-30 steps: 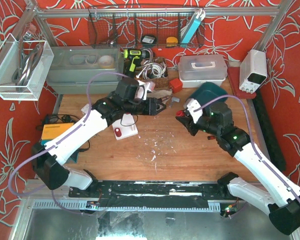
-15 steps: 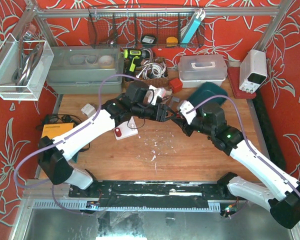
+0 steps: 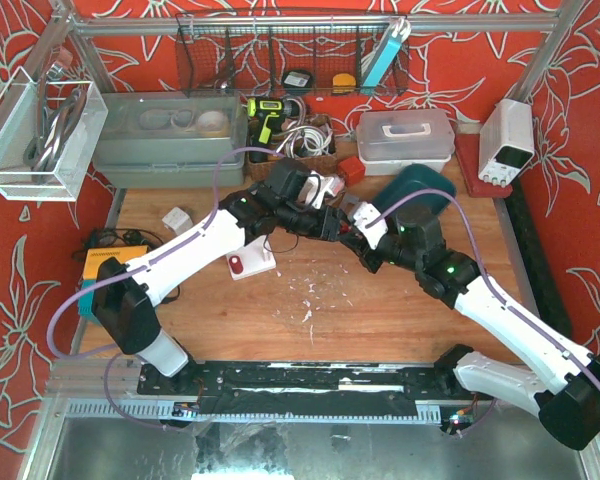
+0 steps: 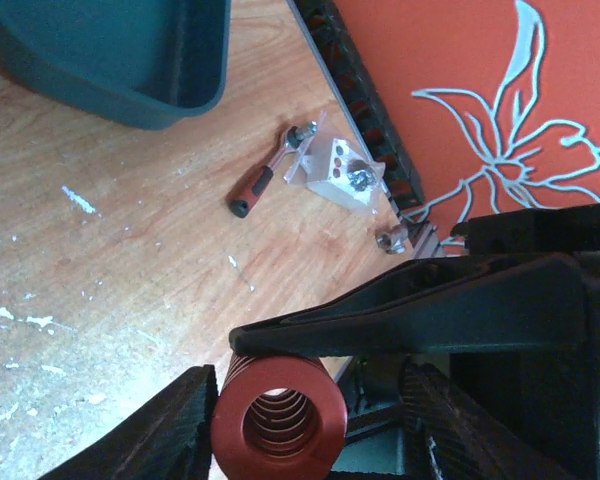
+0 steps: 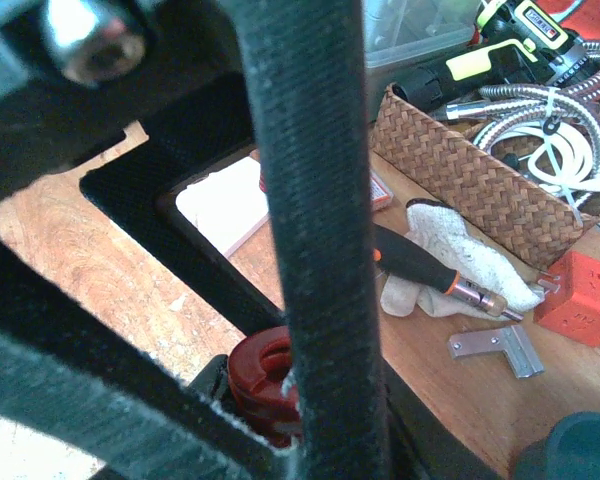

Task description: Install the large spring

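Note:
The large red spring [image 4: 278,415] hangs end-on above the table's middle. In the left wrist view one black finger [image 4: 410,310] of my right gripper lies across its top. My left gripper [image 4: 305,420] is open around it: the left pad touches the coil's side and the right pad stands well clear. In the right wrist view the spring [image 5: 265,385] is pinched by my right gripper [image 5: 280,400], which is shut on it. In the top view the left gripper [image 3: 338,227] and right gripper [image 3: 360,238] meet tip to tip, hiding the spring.
A teal bin [image 3: 417,188] stands behind the right arm. A red-handled ratchet [image 4: 265,175] and a bag of hardware [image 4: 340,175] lie on the wood. A wicker basket [image 5: 460,170], a screwdriver on a cloth [image 5: 420,262] and a red block [image 5: 580,295] lie behind the grippers. A white box [image 3: 250,262] lies at the left.
My left arm has swung right until its gripper reached the right gripper and the spring. The right gripper has shifted slightly left with the spring still in it.

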Controlling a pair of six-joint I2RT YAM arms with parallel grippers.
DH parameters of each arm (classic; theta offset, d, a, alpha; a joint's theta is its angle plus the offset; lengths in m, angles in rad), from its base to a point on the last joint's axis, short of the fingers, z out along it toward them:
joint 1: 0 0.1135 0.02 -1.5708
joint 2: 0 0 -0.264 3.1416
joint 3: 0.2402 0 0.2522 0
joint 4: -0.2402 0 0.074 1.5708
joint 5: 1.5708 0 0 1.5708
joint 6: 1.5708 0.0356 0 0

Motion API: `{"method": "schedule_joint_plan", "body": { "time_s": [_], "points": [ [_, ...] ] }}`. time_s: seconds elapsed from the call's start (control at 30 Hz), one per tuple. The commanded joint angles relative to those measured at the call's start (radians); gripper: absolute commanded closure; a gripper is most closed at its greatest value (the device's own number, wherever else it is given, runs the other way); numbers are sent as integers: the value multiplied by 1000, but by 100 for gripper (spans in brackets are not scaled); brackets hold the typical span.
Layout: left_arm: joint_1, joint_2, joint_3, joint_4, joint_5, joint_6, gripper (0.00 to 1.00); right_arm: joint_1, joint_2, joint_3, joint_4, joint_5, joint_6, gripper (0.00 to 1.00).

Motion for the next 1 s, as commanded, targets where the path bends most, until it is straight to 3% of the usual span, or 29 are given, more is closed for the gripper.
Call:
{"method": "schedule_joint_plan", "body": {
  "time_s": [0.0,0.13,0.33,0.43,0.57,0.77,0.83,0.97],
  "points": [
    [-6,19,30,-48,37,11,49,9,-5,33,53,31,-16,100],
    [-5,27,35,-57,55,7,58,14,-4,32,50,33,-22,100],
    [-4,38,41,-68,80,-1,81,19,-3,28,38,35,-33,100],
    [7,28,40,-74,56,-3,86,18,-3,27,11,30,-29,99],
    [34,-1,19,-61,24,-22,94,18,-27,3,-29,60,-15,75],
    [79,-64,-45,-46,-54,-26,97,18,-99,-53,-109,74,25,16],
    [97,-76,-50,-69,-101,0,98,18,-140,-77,-125,79,46,2],
    [125,-93,-42,-143,-279,79,98,19,-226,-108,-181,93,100,1]
  ]
}}
